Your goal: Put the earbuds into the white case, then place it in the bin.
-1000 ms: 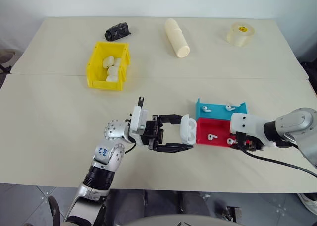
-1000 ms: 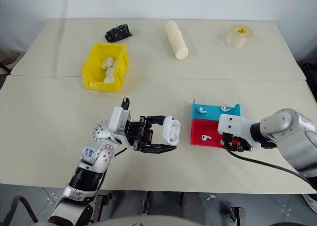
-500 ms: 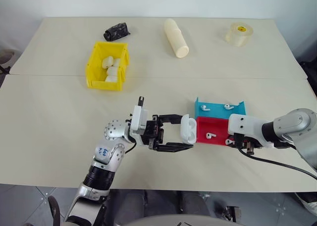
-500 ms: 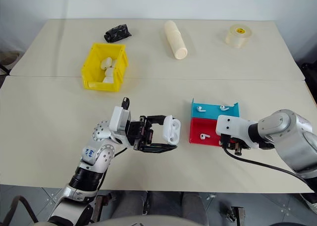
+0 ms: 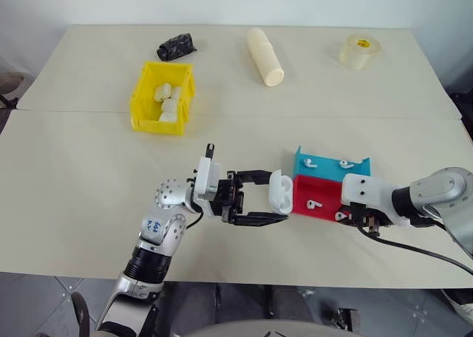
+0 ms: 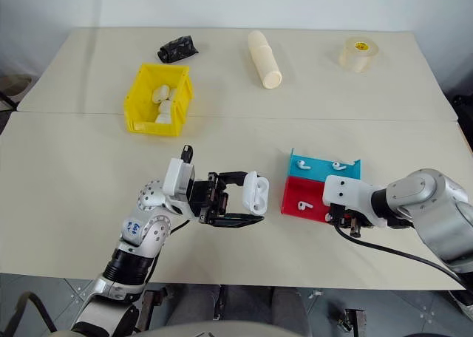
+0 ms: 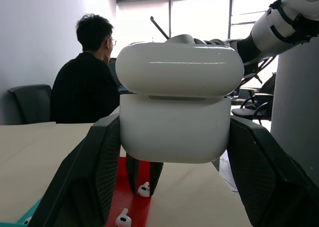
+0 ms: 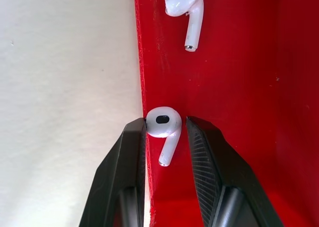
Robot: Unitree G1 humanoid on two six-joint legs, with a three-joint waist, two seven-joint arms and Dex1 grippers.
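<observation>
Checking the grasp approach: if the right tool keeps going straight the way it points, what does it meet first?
Probably the earbud already between the right tool fingers, then the red tray floor under it. How far the floor lies beyond is unclear.

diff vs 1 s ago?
The right gripper has narrowed onto an earbud in the red tray; both fingers now flank its head, and it isn't lifted. The left gripper stays shut on the white case, unmoved. Bin and blue tray are unchanged.
</observation>
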